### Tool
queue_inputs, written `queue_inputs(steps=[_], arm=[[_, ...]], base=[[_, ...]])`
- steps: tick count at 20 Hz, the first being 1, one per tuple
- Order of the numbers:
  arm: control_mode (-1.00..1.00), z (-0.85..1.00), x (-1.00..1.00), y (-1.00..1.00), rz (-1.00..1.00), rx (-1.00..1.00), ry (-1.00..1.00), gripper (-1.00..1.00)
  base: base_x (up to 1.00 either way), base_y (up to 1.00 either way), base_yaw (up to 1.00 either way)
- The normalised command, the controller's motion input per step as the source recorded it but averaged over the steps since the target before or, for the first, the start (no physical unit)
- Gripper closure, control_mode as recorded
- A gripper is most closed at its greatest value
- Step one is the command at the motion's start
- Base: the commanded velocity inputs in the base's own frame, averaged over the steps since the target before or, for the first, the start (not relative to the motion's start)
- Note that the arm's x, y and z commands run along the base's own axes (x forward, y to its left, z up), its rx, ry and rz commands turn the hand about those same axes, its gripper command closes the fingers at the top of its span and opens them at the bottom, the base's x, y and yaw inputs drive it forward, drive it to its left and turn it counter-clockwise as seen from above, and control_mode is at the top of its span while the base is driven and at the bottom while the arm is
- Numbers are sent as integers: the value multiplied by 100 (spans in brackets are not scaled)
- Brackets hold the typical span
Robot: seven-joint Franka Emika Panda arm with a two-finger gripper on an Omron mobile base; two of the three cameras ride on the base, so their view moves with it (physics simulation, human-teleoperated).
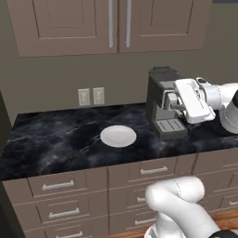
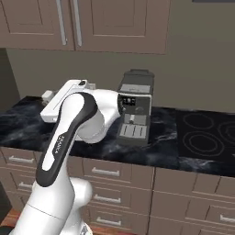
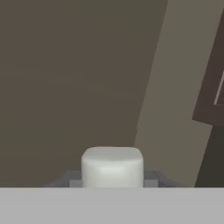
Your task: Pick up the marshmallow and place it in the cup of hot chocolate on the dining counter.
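The gripper (image 3: 112, 183) is closed on the small off-white, soft-edged marshmallow block (image 3: 112, 167), which sits squeezed between the two dark fingertips (image 3: 151, 178) in the hand view, with a plain olive-grey wall behind it. In the left base view the white hand is raised above the dark marbled stone worktop (image 1: 56, 139), level with the dark grey boxy coffee machine (image 1: 160, 100) and close in front of it. A round white plate (image 1: 118, 136) lies flat on the worktop, left of the machine and well apart from the hand. Two pale wall sockets (image 1: 91, 96) sit on the wall behind. In the right base view a black glass hob (image 2: 206, 135) lies right of the machine.
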Motion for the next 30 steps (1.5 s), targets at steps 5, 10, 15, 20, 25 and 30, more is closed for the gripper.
queue_inputs(steps=[5, 10, 15, 20, 25, 30], arm=[[100, 0, 0, 0, 0, 0, 0, 100], [100, 0, 0, 0, 0, 0, 0, 100], [100, 0, 0, 0, 0, 0, 0, 100], [100, 0, 0, 0, 0, 0, 0, 100], [100, 0, 0, 0, 0, 0, 0, 100], [100, 0, 0, 0, 0, 0, 0, 100]], base=[[-100, -84, -19], [-44, -99, -54], [0, -16, -97], [0, 0, -100], [0, 0, -100], [0, 2, -100]])
